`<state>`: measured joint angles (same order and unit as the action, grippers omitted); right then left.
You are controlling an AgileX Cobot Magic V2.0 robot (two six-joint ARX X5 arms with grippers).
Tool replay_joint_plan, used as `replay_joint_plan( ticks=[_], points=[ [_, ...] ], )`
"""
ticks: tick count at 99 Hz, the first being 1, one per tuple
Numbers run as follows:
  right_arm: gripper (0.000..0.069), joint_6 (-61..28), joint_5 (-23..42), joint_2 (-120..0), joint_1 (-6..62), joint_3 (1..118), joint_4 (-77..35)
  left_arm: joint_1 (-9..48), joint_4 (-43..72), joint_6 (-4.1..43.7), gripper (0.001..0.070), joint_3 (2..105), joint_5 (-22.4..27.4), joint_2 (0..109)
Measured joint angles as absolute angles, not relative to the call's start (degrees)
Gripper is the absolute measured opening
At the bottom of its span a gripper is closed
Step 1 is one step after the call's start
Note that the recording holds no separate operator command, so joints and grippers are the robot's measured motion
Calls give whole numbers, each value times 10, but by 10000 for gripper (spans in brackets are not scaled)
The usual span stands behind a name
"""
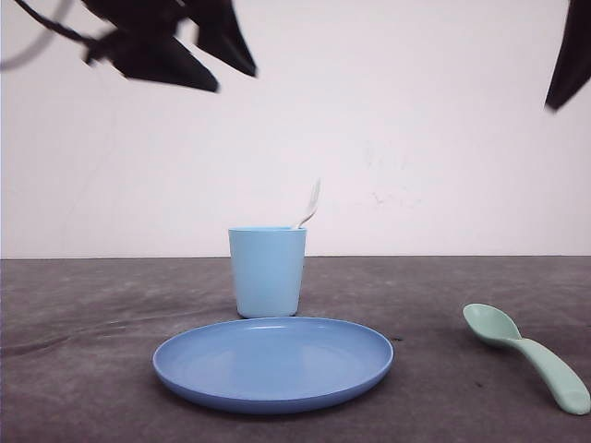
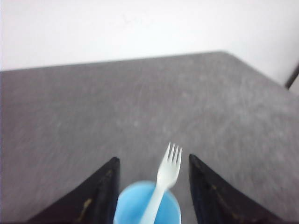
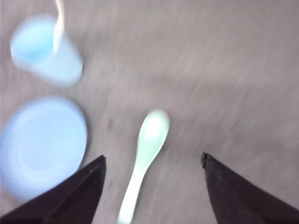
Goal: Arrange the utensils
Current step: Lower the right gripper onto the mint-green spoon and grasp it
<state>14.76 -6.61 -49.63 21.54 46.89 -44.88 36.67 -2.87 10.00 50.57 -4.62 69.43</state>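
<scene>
Both tools, left [image 2: 152, 186] and right [image 3: 154, 186], spread wide, holding nothing.

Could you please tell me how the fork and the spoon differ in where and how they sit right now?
The white fork stands tines-up inside the light blue cup; the mint-green spoon lies flat on the table, to the right of the blue plate. The fork's handle looks slim, the spoon's thick and rounded. Neither is held: the left claw and right claw are both open.
</scene>
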Motion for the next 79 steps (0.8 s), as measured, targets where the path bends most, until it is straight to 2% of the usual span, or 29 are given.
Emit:
replay_joint_plan(
  ticks=[26,55,72,79],
  points=[
    [401,206,-17,-629,302,469,-455,367,160,98,276,506,-46,567],
    [398,260,4,-762,337,469,-418,367,245,98,276,506,-46,484],
    [299,272,28,-803,342,469,-405,367,266,98,276,506,-46,461],
    [279,275,28,-815,342,469,-399,367,272,98,276,506,-46,456]
  ],
)
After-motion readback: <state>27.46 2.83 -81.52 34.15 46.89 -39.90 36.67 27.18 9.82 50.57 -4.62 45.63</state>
